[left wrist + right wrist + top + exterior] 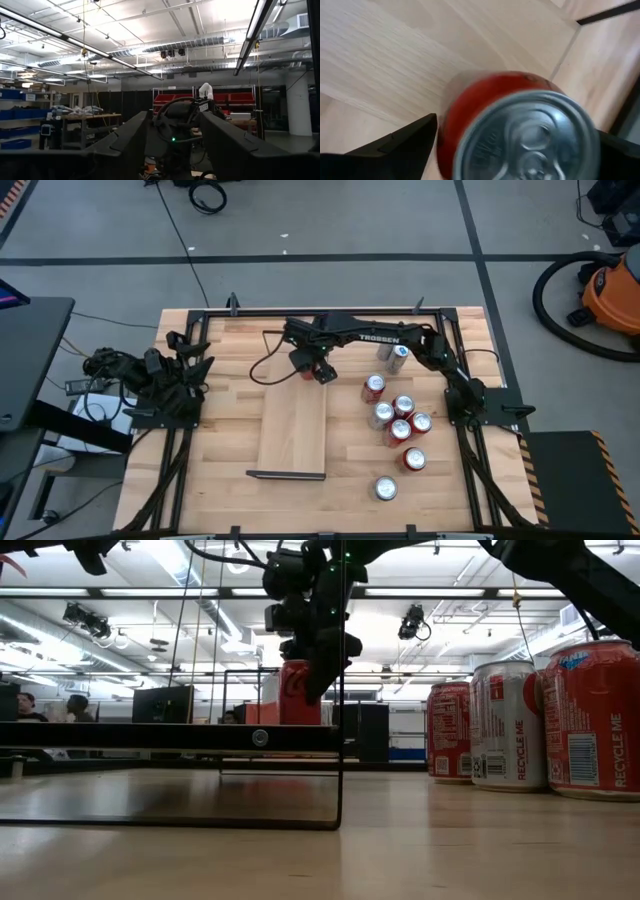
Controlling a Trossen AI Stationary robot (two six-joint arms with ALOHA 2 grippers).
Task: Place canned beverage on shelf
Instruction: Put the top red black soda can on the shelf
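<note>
Item: my right gripper [318, 372], reaching from the right side of the table to the far end of the shelf [293, 425]. State: fingers open around a red can [300, 692], one finger [395, 145] on each side of its body, silver lid up. In the low view the can is upright at the shelf board; whether its base touches the wood I cannot tell.

Item: the shelf, a long light-wood board with dark metal rims, lying at table centre, its long axis running 12 to 6 o'clock. The upright can is at its 12 o'clock end, toward the right edge of the board.

Item: spare cans [400, 420], a cluster at about 3 o'clock from the shelf, well apart from it. One more can [385, 489] stands alone near 5 o'clock, and a silver-and-blue can [398, 357] at about 2 o'clock under my right arm.

Item: my left gripper [190, 360], parked at the table's left edge, 9 o'clock; fingers spread, empty.

Handling note for this step, as I judge it: keep the can vertical and move the open fingers only straight up or down so the fingers do not drag it over.
</note>
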